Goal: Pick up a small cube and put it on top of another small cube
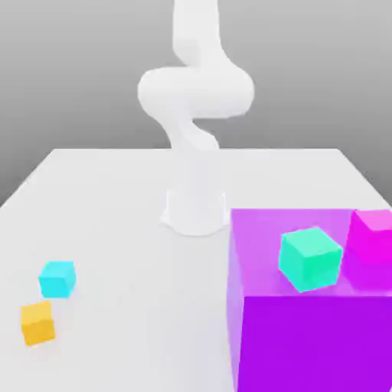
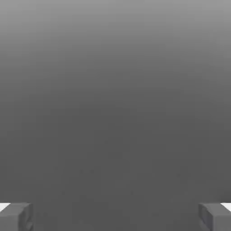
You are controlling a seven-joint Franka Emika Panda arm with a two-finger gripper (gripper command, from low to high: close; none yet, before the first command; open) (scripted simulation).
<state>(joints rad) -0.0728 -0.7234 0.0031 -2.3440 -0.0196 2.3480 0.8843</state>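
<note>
On the white table at the exterior view's left lie two small cubes close together, a cyan cube [image 1: 57,278] and an orange cube [image 1: 37,322] just in front of it. A teal cube [image 1: 309,259] and a magenta cube [image 1: 373,236] rest on top of a large purple block [image 1: 306,337] at the exterior view's right. My white arm [image 1: 195,99] rises from its base [image 1: 195,214] at the table's middle and leaves the frame upward. In the hand view my gripper [image 2: 115,216] is open, its grey fingertips [image 2: 16,216] far apart with nothing between them, facing plain grey background.
The large purple block fills the near right of the table [image 1: 115,199] and stands taller than the small cubes. The arm's base stands between the two groups of cubes, toward the back.
</note>
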